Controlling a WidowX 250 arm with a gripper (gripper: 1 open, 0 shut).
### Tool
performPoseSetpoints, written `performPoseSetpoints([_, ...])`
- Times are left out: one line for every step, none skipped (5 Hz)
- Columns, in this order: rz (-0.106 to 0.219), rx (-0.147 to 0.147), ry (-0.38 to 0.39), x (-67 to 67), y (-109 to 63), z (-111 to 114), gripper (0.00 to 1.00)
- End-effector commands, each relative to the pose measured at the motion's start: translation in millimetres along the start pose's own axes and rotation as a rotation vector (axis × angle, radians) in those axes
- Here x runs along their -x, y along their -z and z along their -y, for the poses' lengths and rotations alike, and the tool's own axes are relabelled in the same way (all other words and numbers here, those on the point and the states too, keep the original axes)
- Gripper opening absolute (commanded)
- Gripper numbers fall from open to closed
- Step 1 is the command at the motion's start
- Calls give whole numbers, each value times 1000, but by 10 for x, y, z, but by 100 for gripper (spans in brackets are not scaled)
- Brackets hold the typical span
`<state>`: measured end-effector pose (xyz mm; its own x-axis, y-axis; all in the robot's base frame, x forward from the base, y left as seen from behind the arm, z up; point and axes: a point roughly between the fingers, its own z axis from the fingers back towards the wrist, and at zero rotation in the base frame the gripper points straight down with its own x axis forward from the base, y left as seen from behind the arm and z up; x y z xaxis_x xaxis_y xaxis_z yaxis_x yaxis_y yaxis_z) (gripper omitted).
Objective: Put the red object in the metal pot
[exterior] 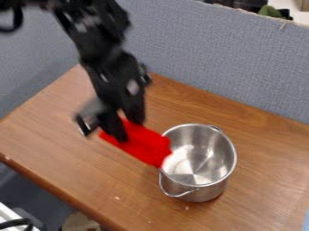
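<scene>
Now I have the red block (139,143) gripped between my fingers (118,124), which are closed on one end of it. The rest of its length sticks out toward the metal pot (200,162), and its far end shows right beside the pot's near wall, overlapping it in this view; whether the two touch I cannot tell. The block is tilted across the view and is outside the pot. The pot stands upright on the wooden surface (72,135), its mouth open to me and its thin wire handle hanging at the side.

The block looks plain, matte and straight-edged. I would guess it is light and fairly stiff, not fragile, and not especially slippery, so a moderate squeeze should do. Its length is what will trouble me: held by one end, it could pivot in my grip if the free end knocks the rim. A hold nearer the middle would balance it better, but this end hold has its use, since it lets the free end lead into the pot.

My judgement is that the step in hand is lining up. I should lift the block so it clears the rim, bring it over the opening, tip the free end downward, and only then let go. Pushing straight sideways could shove or topple the pot.
</scene>
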<state>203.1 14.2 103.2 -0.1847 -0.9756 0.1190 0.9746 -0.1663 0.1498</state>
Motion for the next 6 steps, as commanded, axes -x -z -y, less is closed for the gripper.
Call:
performPoseSetpoints([8,0,93,-215,55,-279,0])
performPoseSetpoints([-5,2,133,-427,184,-457,0])
performPoseSetpoints([-43,-34,92,-256,140,-660,0])
performPoseSetpoints([-56,-83,63,-112,113,-699,0])
performPoseSetpoints([-49,-116,29,37,73,-784,0])
performPoseSetpoints([-42,-149,-9,-165,331,-670,0])
